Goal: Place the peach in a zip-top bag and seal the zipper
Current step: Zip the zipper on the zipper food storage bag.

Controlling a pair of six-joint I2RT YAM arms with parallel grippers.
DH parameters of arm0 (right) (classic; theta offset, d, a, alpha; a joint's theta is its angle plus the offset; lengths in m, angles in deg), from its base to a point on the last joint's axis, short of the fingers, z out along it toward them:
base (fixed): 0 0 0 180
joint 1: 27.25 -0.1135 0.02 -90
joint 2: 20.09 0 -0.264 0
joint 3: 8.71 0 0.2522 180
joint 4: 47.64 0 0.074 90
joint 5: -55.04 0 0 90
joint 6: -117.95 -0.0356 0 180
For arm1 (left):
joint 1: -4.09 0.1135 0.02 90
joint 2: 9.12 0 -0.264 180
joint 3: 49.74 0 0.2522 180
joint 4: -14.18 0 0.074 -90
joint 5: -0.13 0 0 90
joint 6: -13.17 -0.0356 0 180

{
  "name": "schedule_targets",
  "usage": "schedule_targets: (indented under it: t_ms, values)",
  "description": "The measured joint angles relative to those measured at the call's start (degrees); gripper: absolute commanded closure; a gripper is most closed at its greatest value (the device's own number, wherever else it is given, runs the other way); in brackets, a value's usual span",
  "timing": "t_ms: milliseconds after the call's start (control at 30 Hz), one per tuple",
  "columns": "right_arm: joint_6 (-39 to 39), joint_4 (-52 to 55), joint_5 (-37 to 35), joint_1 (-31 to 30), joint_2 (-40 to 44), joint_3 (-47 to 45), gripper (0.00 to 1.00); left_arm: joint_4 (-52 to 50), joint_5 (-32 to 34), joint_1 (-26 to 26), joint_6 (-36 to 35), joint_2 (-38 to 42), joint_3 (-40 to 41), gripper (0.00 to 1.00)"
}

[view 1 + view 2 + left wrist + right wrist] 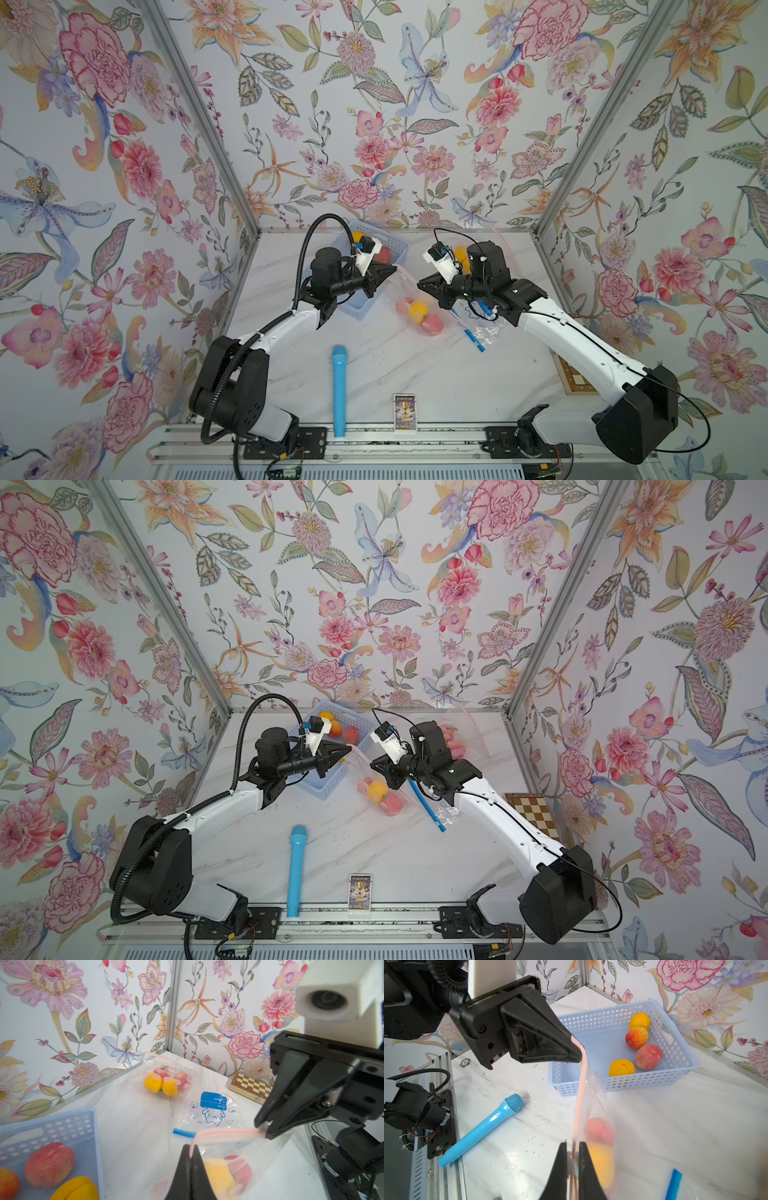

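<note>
white marble counter (415, 374), 12 o'clock = back wall. both arms reach in from 6 and meet just past the middle. blue basket (353, 309) at about 11 o'clock, loose fruit in it, not needed now.

zip-top bag (409, 291) hangs between the two grippers at centre, its bottom hanging above the counter. left gripper (390, 270) at the bag's 10 o'clock end, jaws pressed fully together on the pink zipper (224, 1133). right gripper (422, 286) at the 4 o'clock end, jaws all but closed, pinching the same strip. strip runs stretched between them.

blue toy mic (340, 386) at 7 o'clock, well apart, ignore.

peach (599, 1130) is inside the bag, low down, touching a yellow fruit under it.

step: loading looks done, this is the sealing step. can't tell from here whether the strip is pressed shut along its length or only at the ends.

next move, my read: one gripper anchors its end, the other runs along the strip toward it, squeezing hard enough to lock the tracks but loose enough to slide. keep it taut or the film bunches.
</note>
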Motion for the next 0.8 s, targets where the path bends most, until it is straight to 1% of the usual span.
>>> schedule_targets:
  t_ms: [233, 400, 700, 800]
  values:
    - [-1.9, 0.4, -3.5, 0.0, 3.7, -3.1, 1.0, 4.1, 4.3, 2.1, 6.0, 0.0, 1.4, 1.0]
    - [-3.4, 1.0, -5.7, 0.0, 8.4, -6.3, 1.0, 6.8, 6.6, 3.0, 9.0, -0.6, 1.5, 1.0]
    - [-6.0, 1.5, -10.4, 0.1, 16.0, -11.5, 1.0, 7.8, 8.3, 3.6, 10.5, -1.5, 1.5, 1.0]
    - [-6.6, 1.7, -11.5, 1.2, 17.8, -12.6, 1.0, 7.8, 8.5, 3.8, 10.5, -1.5, 1.5, 1.0]
